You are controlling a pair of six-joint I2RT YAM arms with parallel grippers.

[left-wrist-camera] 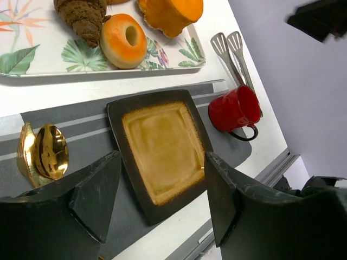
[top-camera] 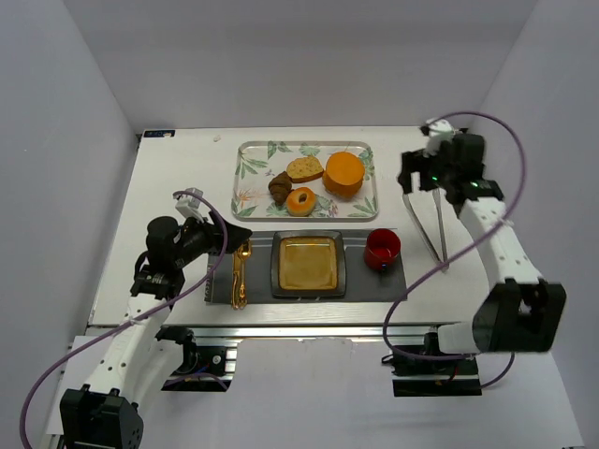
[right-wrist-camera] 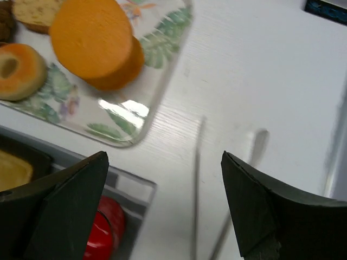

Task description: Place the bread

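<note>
The bread (top-camera: pixel 300 200), a small golden-orange doughnut with a dark hole, lies at the front of the leaf-patterned tray (top-camera: pixel 245 178), next to a dark croissant (top-camera: pixel 279 187). It also shows in the left wrist view (left-wrist-camera: pixel 123 40) and in the right wrist view (right-wrist-camera: pixel 19 70). My left gripper (top-camera: pixel 239 234) is open and empty, above the mat left of the square brown plate (top-camera: pixel 277 267); in its own view (left-wrist-camera: pixel 160 200) the plate (left-wrist-camera: pixel 116 116) lies between its jaws. My right gripper (top-camera: pixel 415 182) is open and empty, right of the tray, above metal tongs (top-camera: pixel 426 229); it also shows in its own view (right-wrist-camera: pixel 165 208).
The tray also holds a speckled bread slice (top-camera: pixel 304 169) and an orange cylinder (top-camera: pixel 343 173). A red cup (top-camera: pixel 382 248) stands on the grey mat (top-camera: pixel 374 281) right of the plate. Gold cutlery (top-camera: pixel 241 271) lies left of the plate. White walls enclose the table.
</note>
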